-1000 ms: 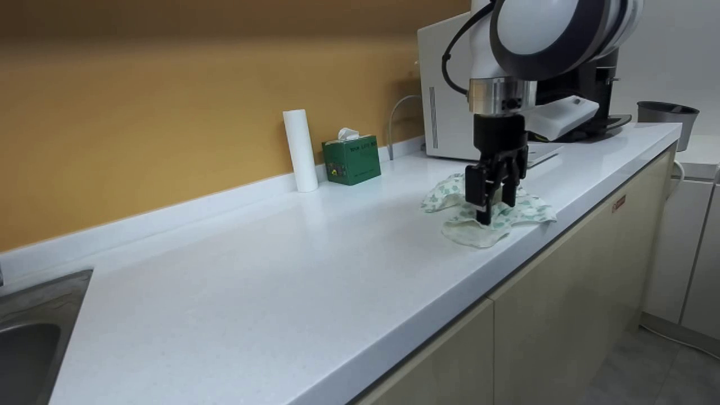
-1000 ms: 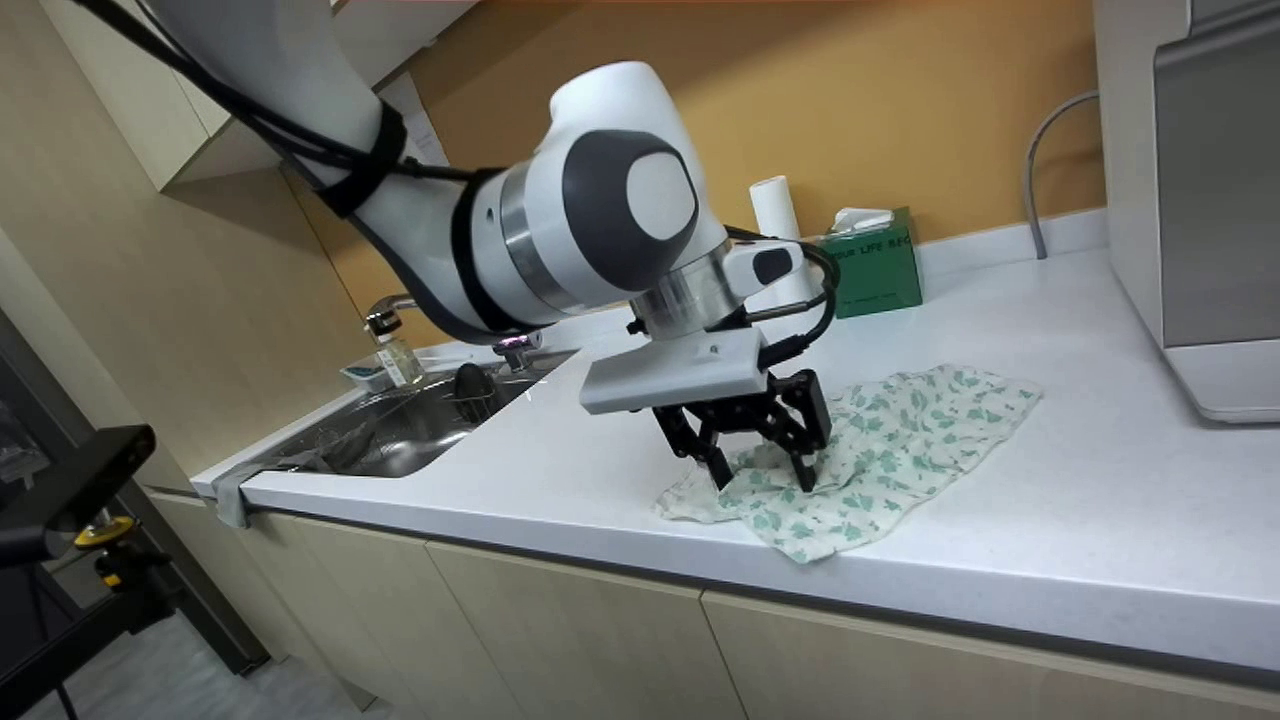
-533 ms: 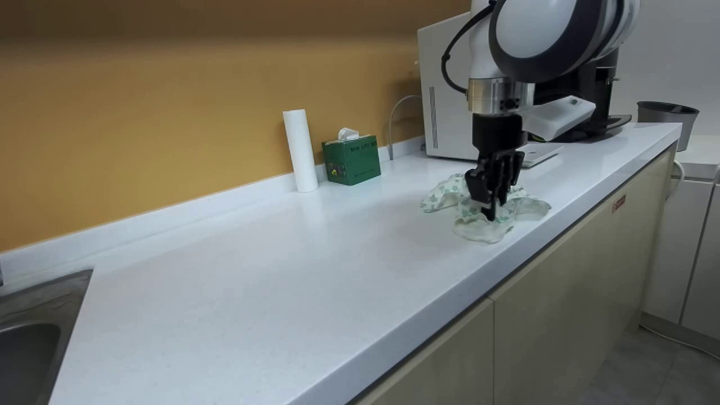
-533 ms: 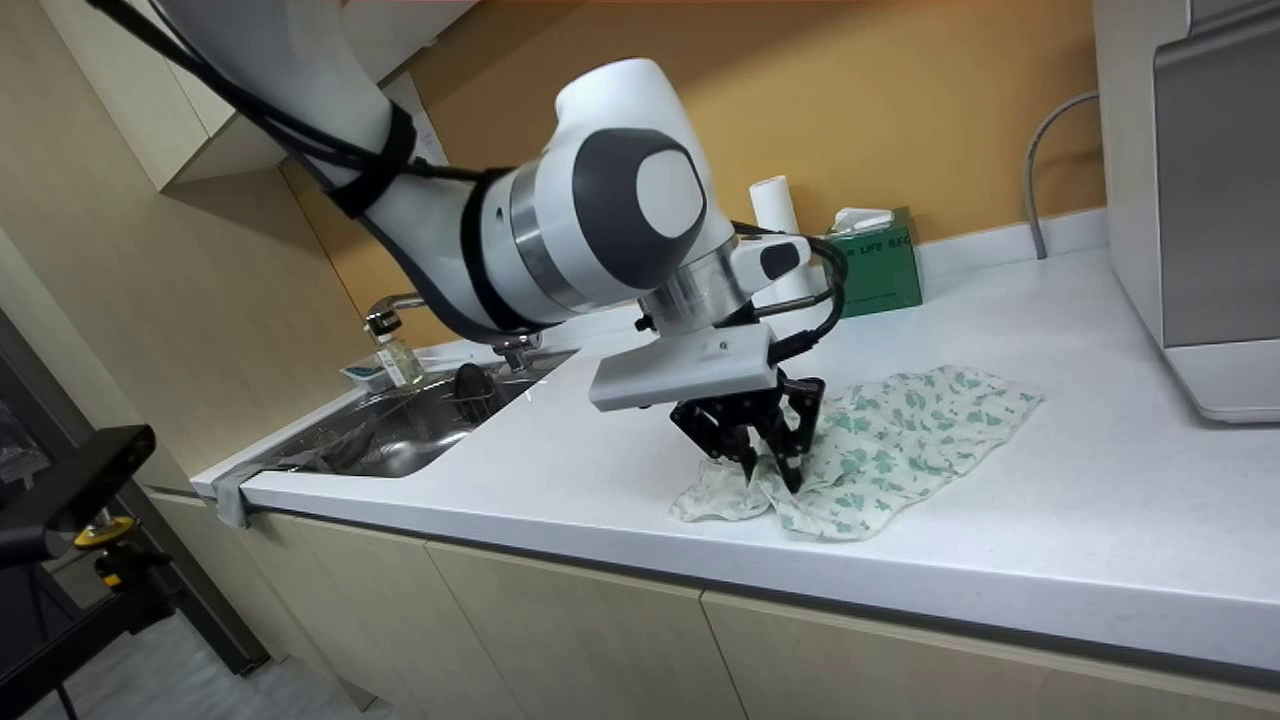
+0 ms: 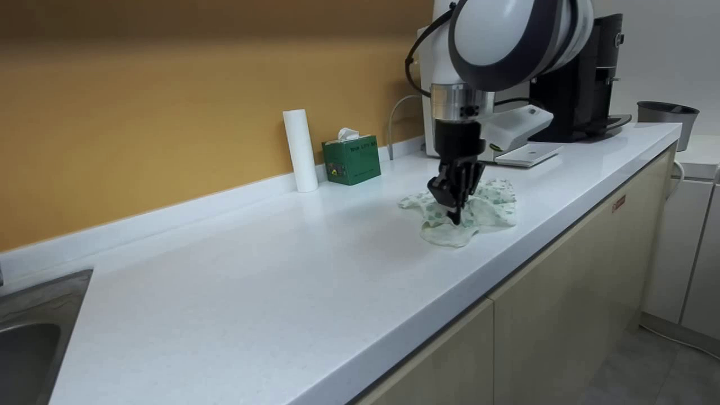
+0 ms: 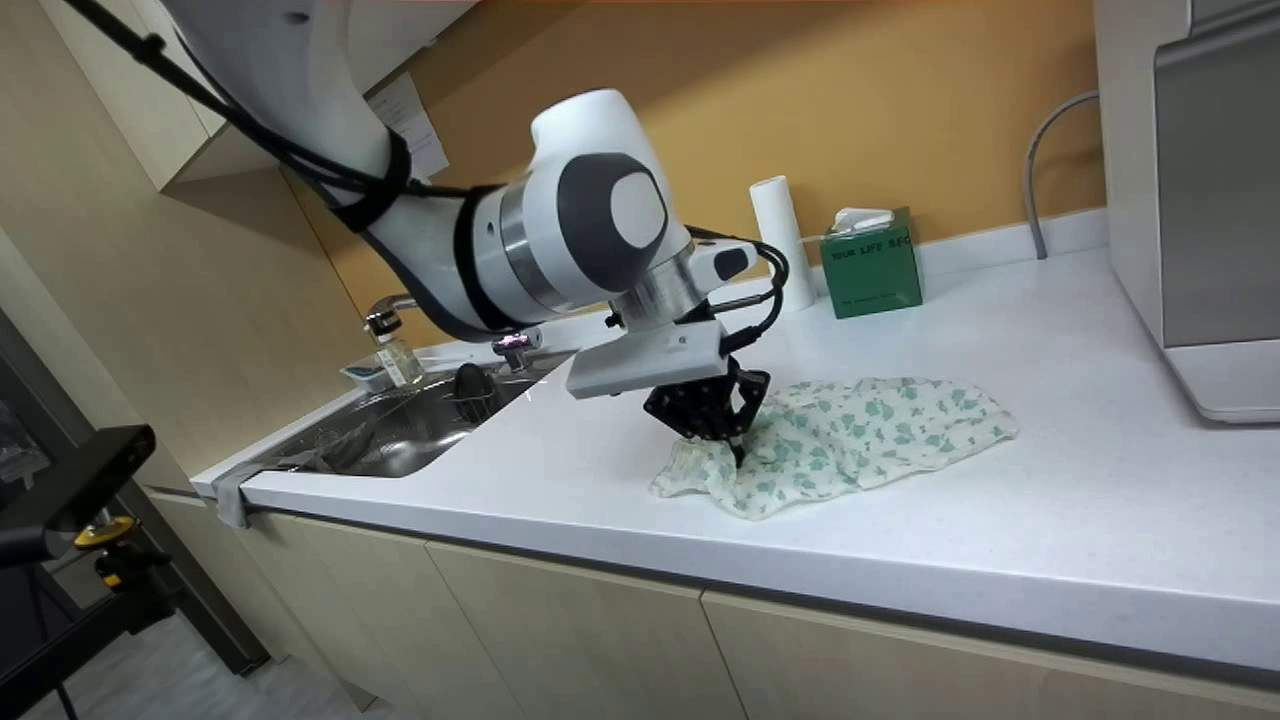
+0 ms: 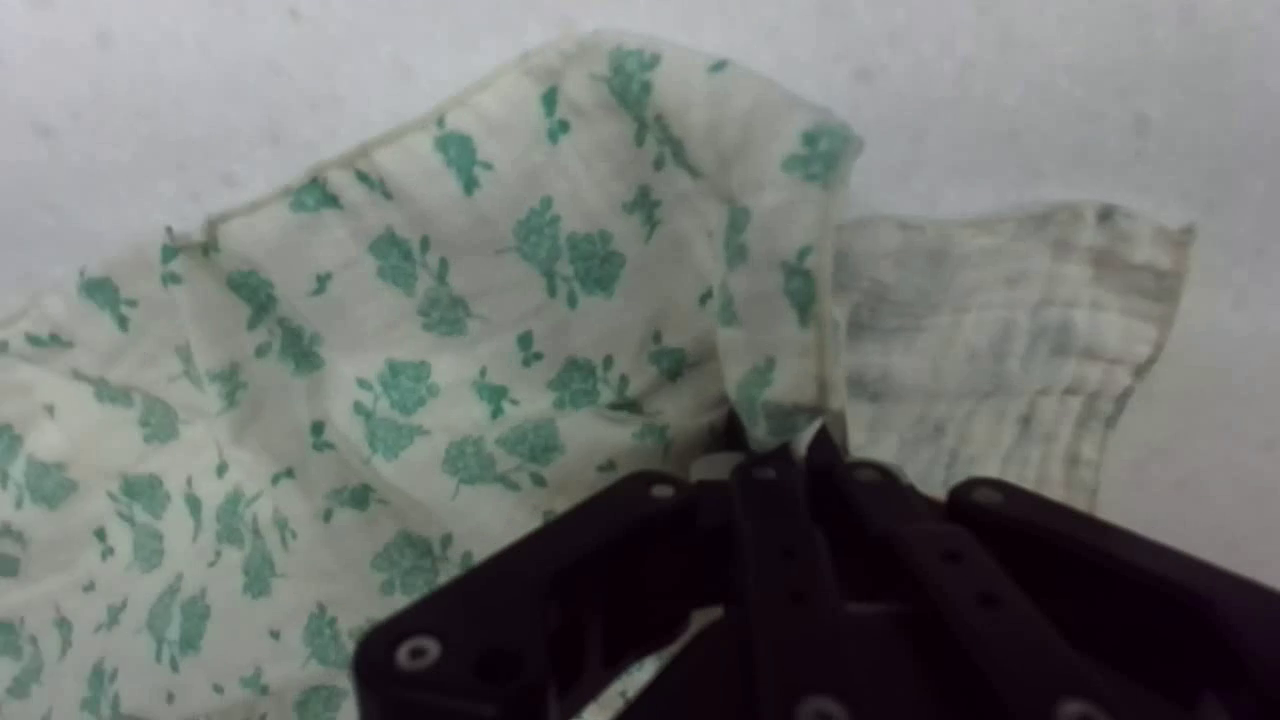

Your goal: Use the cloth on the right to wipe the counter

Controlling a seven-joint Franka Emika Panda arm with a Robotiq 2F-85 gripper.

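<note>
Along a mustard wall (image 5: 169,140) I have the long white counter (image 5: 253,281), cut off by the frame in both exterior views. My arm (image 6: 600,220) reaches over it, its upper links lost past the top edge. A grey-and-white machine (image 6: 1220,220) runs off the right side in an exterior view, too little of it showing for me to say what it is. The steel sink (image 5: 73,284) is sliced by the left edge in an exterior view, so most of its bowl escapes me there. The cloth (image 6: 880,430), white with green print, lies rumpled on the counter near the front edge; the wrist view drops its left and lower parts. By the wall stand a tissue box (image 6: 870,270) and, just beside it, a paper roll (image 5: 301,152), which my cables (image 6: 781,280) cross in an exterior view. My gripper (image 6: 738,450) points down into the cloth, jaws drawn in narrow with a fold of it pinched between them. In the wrist view that fold covers part of the fingertips (image 7: 828,452), and how much cloth they hold I can't make out.
</note>
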